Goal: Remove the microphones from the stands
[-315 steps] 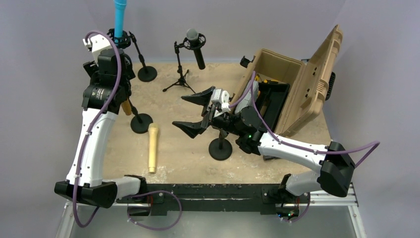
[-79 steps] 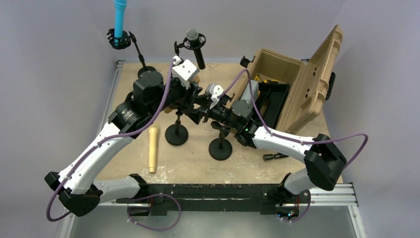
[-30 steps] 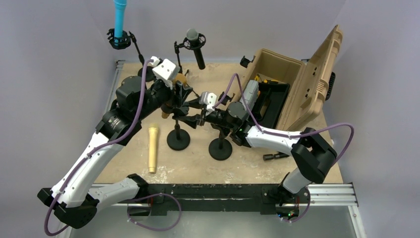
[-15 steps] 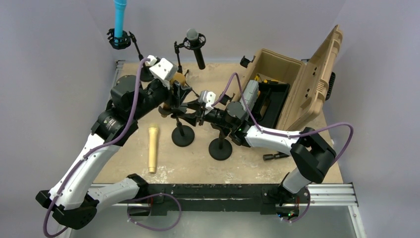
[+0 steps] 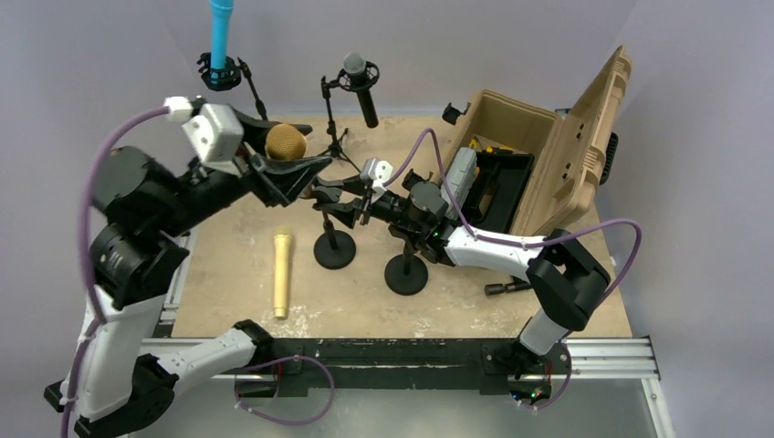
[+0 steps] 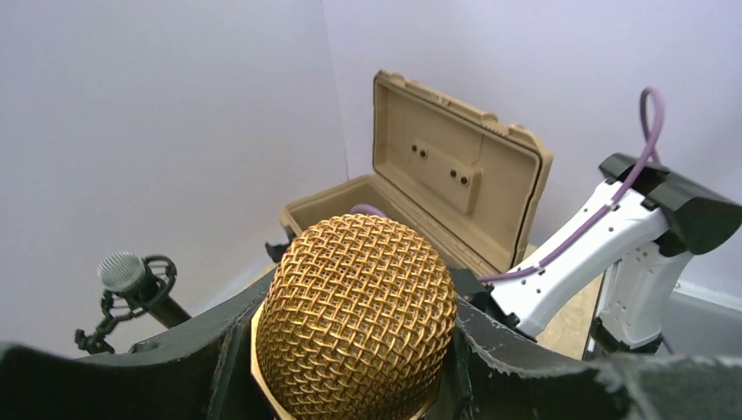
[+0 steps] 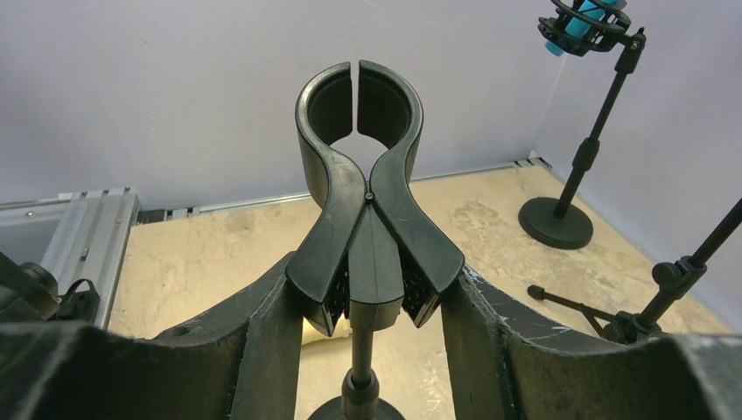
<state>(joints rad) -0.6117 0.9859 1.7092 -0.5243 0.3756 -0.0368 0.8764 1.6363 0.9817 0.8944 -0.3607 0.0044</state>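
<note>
The gold microphone (image 5: 285, 141) is up in the air at the left, its mesh head (image 6: 350, 289) filling the left wrist view. My left gripper (image 5: 312, 148) (image 6: 354, 350) is shut on it just below the head; the body is hidden. The stand (image 5: 335, 248) rests on the table to the right and below. Its black clip (image 7: 350, 210) (image 5: 321, 192) is empty, with the ring open at the top. My right gripper (image 5: 334, 199) (image 7: 372, 293) is shut on the clip's two levers, one finger against each.
A blue microphone (image 5: 220, 36) sits in a stand at the back left and a black one (image 5: 363, 87) on a tripod stand. A second gold microphone (image 5: 281, 274) lies on the table. A bare stand base (image 5: 406, 274) and an open tan case (image 5: 538, 155) are to the right.
My left arm has risen, carrying the gold microphone clear of the clip. The clip ring is now empty, and my right gripper still holds its levers.
</note>
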